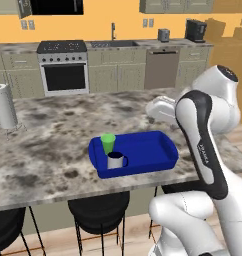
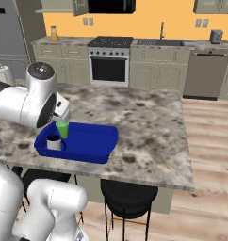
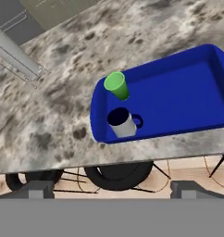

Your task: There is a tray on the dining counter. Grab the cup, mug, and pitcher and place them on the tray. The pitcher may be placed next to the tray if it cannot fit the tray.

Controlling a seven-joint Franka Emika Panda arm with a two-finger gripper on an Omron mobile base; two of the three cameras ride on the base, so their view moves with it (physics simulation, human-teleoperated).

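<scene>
The blue tray lies on the dining counter near its front edge. At the tray's left end the green cup stands upright. The grey mug stands just in front of the cup. My gripper hovers open and empty above the counter's front edge, looking down on both vessels. The pitcher, small and orange-yellow, stands far off on the back counter at the left.
A paper towel roll stands on the dining counter to the left. Black stools sit under the front edge. A stove and a dishwasher line the back wall. The tray's right half is bare.
</scene>
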